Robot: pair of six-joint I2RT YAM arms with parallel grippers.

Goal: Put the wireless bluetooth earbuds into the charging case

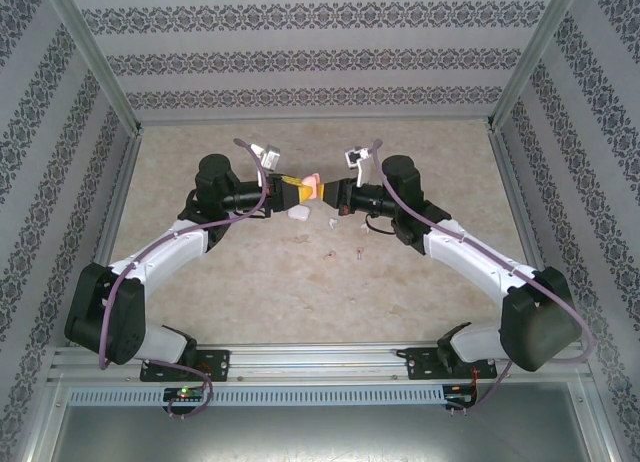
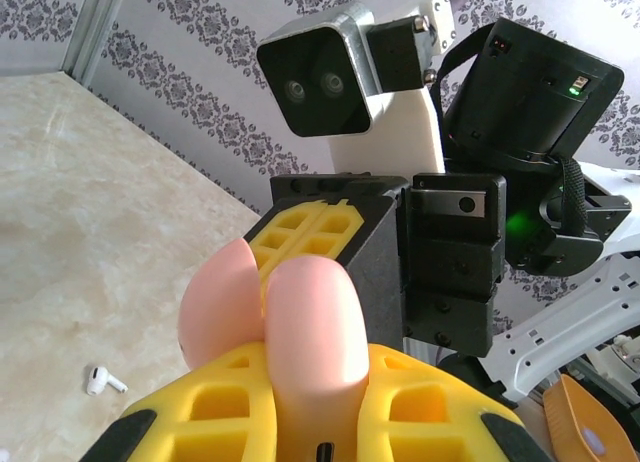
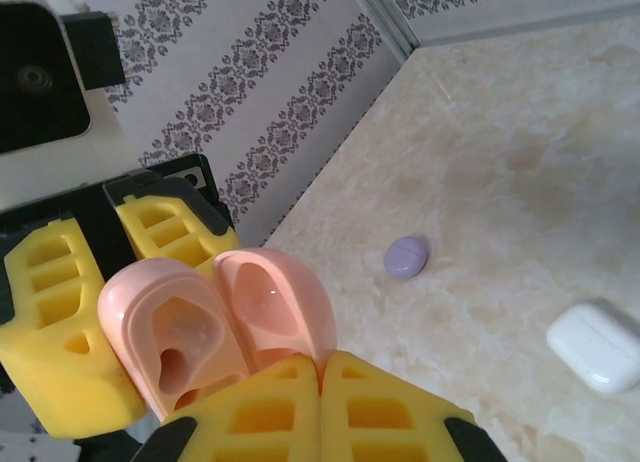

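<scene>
Bright even light, soft shadows, sharp

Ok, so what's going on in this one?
Both arms meet above the beige table. The left gripper is clamped on an open pink plastic charging case, its wells looking empty. The right gripper sits at the case's lid; whether it pinches it is unclear. A white stemmed earbud, a white rounded case and a small purple case lie on the table, so nothing is inserted yet.

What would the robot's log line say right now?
left gripper: shut on pink case | right gripper: shut on it too | case: open, looks empty | white earbud: on table
</scene>
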